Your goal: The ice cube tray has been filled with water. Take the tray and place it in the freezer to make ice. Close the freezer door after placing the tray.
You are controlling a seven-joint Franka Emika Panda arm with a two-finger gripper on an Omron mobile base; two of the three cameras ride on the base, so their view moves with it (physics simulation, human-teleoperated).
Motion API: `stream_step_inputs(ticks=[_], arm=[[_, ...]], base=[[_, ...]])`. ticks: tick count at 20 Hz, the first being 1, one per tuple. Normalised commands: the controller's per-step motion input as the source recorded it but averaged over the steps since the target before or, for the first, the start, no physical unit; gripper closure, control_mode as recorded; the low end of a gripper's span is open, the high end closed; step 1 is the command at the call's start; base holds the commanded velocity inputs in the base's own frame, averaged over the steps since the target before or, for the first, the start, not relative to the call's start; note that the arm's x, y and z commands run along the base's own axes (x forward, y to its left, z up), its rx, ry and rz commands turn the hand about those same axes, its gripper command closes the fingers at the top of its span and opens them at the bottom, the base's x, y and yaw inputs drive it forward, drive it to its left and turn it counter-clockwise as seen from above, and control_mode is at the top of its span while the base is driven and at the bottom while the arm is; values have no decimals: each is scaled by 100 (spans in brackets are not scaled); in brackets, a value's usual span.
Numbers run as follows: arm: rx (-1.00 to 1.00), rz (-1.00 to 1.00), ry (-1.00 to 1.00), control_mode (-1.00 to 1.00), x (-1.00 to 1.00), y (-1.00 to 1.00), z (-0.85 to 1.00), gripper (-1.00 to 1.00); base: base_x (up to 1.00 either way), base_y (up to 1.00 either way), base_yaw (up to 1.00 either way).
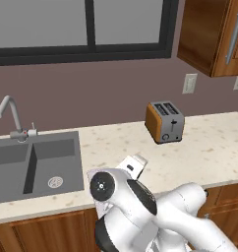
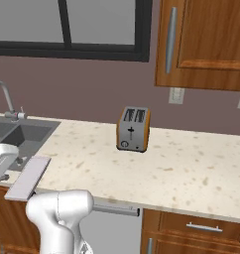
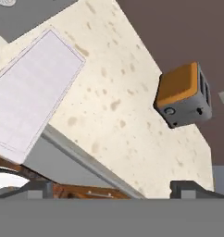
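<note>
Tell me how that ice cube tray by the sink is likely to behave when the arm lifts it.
The ice cube tray looks thin and flat, so probably stiff and light when empty. If it holds water, tilting would likely spill it. One end seems to overhang the counter edge, so a downward push there could tip it off.

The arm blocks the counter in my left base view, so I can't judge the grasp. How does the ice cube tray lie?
Observer: In the right base view the ice cube tray lies flat, one end poking past the front edge of the counter.
Operator: Is the hand open?
Observer: Yes. The hand view shows the hand open, with nothing between its tips.
Operator: Lined up with the tray?
Observer: No, the tray sits off to the left side of the hand view.
</note>
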Motion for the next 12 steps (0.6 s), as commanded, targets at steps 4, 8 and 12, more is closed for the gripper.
stream_step_inputs(ticks=[4, 8, 12], arm=[[-43, 24, 6, -100, -29, 35, 0, -100], [-32, 18, 5, -100, -25, 35, 0, -100], [-24, 13, 5, -100, -9, 29, 0, -100]], base=[[0, 0, 0], [0, 0, 0], [0, 0, 0]])
